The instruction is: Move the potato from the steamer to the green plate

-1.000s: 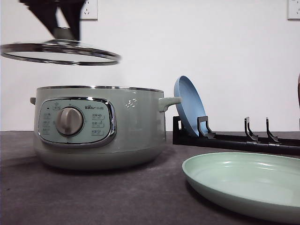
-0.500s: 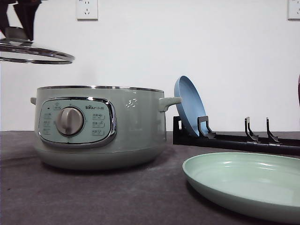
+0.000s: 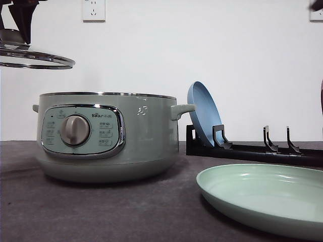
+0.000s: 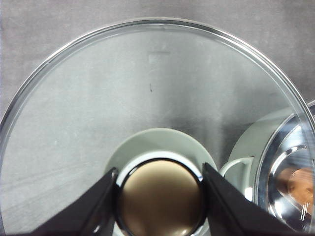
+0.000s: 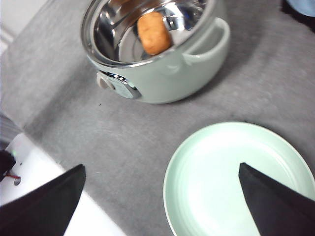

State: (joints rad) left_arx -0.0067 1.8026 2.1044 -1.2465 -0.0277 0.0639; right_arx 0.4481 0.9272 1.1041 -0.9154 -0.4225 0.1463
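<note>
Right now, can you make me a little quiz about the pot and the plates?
1. True or false: the lid is on the steamer.
2. Where is the potato? A) green plate B) steamer C) rack
3. Fill in: the left gripper is shut on the lid's ____.

Key
1. False; it is held up in the air, off to the side.
2. B; the green plate holds nothing, and the blue plate stands in the rack.
3. knob.

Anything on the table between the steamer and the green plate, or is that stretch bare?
Bare grey table, seen in the right wrist view, between the steamer and green plate.
</note>
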